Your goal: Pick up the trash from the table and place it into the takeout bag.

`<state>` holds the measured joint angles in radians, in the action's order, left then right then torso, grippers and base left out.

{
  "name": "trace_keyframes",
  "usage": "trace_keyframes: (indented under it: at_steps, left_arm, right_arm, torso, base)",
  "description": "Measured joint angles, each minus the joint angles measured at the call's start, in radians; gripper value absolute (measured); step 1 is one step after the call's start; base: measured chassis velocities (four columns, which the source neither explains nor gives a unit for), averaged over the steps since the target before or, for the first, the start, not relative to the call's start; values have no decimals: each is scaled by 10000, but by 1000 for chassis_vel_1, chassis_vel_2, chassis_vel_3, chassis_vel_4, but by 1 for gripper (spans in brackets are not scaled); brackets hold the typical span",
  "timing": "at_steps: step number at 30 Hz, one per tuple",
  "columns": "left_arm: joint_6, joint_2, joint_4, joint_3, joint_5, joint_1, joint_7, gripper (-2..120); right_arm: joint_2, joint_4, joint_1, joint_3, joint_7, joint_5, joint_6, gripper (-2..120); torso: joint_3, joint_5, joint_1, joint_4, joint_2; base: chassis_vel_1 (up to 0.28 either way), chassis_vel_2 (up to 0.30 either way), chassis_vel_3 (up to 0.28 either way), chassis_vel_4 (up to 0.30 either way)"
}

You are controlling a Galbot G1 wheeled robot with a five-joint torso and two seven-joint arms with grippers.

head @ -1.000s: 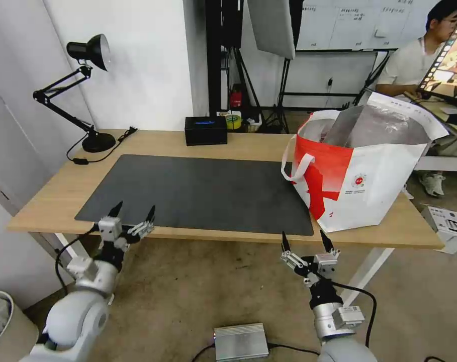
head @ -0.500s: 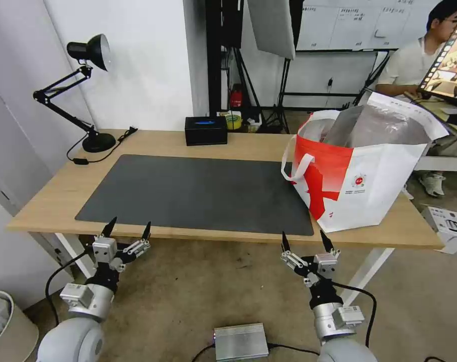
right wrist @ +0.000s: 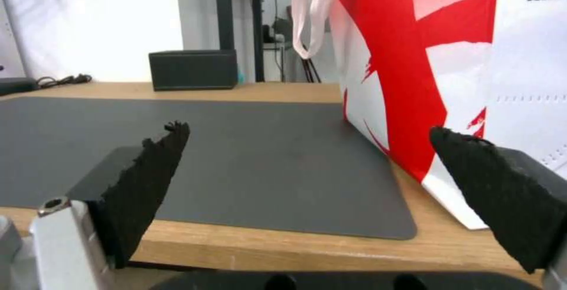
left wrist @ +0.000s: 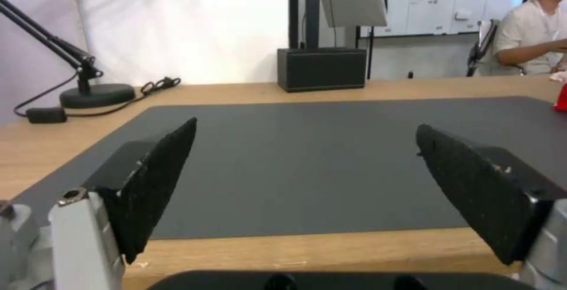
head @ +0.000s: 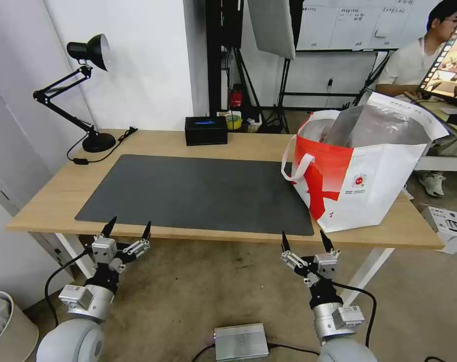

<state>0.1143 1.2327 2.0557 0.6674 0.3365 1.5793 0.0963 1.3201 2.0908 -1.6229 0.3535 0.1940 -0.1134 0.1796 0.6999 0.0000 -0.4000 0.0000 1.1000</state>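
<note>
1. Left gripper [head: 127, 229] and right gripper [head: 305, 241] are hanging just above the table's [head: 47, 201] near edge, fingers spread apart and gripping nothing, apparently parked.
2. The mat [head: 198, 191] is lying bare; no trash is showing on it.
3. The takeout bag [head: 361, 171] is standing open at the right, presumably holding the trash.

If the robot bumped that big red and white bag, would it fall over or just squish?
Probably squish first: the takeout bag looks like soft cloth, with droopy strap handles and a bent rim. It could also slide or tip, since it stands tall near the table edge. How heavy it is can't be told.
</note>
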Motion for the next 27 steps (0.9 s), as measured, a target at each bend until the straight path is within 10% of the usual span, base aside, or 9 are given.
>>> trace_keyframes:
  at_steps: [27]
  left_arm:
    - [-78, -24, 30, -13, -38, 19, 70, 100]
  right_arm:
    - [0, 0, 0, 0, 0, 0, 0, 100]
  torso:
    - [0, 0, 0, 0, 0]
  base:
    - [0, 0, 0, 0]
